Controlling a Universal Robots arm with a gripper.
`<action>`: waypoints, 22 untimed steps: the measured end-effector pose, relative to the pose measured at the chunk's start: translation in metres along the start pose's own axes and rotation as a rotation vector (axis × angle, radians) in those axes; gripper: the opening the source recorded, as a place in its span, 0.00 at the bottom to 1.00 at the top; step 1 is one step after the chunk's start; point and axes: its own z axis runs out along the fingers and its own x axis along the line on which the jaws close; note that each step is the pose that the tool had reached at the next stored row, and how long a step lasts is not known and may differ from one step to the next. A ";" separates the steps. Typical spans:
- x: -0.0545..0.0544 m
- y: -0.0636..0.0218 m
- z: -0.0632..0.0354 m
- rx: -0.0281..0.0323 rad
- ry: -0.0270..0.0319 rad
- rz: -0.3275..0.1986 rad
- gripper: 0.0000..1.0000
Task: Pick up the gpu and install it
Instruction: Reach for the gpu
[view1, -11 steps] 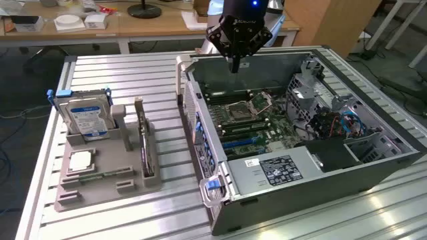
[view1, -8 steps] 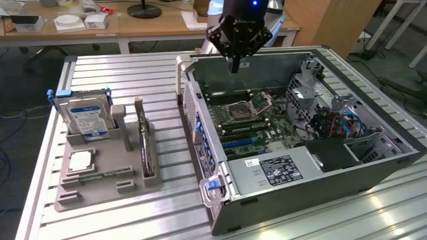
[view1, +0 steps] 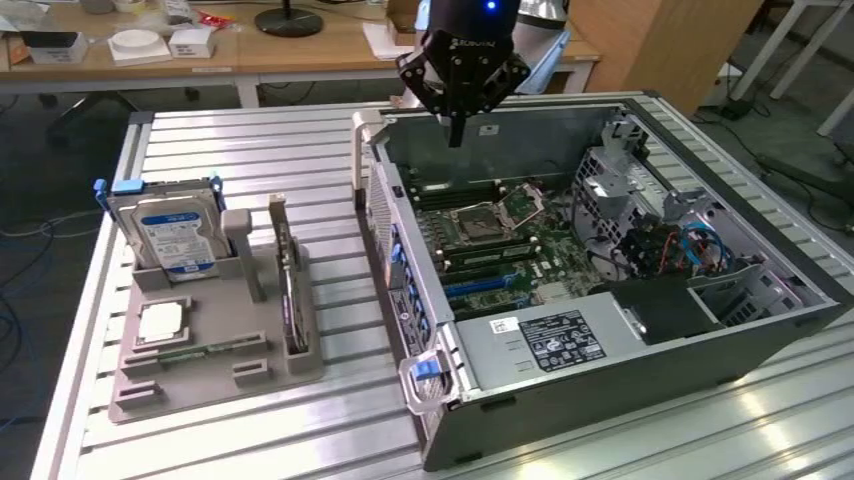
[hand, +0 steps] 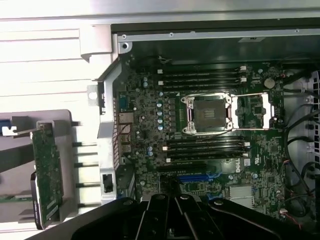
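In the exterior view, the fingers (view1: 457, 128) are pressed together and hold nothing. They point down over the far edge of the open computer case (view1: 641, 385), above its motherboard (view1: 501, 235). The gpu (view1: 286, 285) stands on edge in a slot of the grey holder (view1: 200, 375) on the slatted worktop (view1: 254, 150). It is toward the exterior view's left, well apart from the fingers, with the case's side wall between them. A hard drive (view1: 167, 235) stands upright in the same holder.

In the wrist view, the dark, closed fingers (hand: 156, 212) hang above the motherboard (hand: 145, 110), near a blue expansion slot (hand: 200, 176). The gpu (hand: 47, 175) shows its green circuit face outside the case, well apart from the fingers. The CPU socket (hand: 210, 112) lies among the memory slots.
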 end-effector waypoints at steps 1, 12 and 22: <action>0.004 -0.0003 -0.0001 0.0001 0.0001 0.000 0.10; 0.048 -0.0037 -0.0012 -0.0001 -0.0001 0.000 0.10; 0.081 -0.0061 -0.0020 -0.0001 -0.0001 0.000 0.10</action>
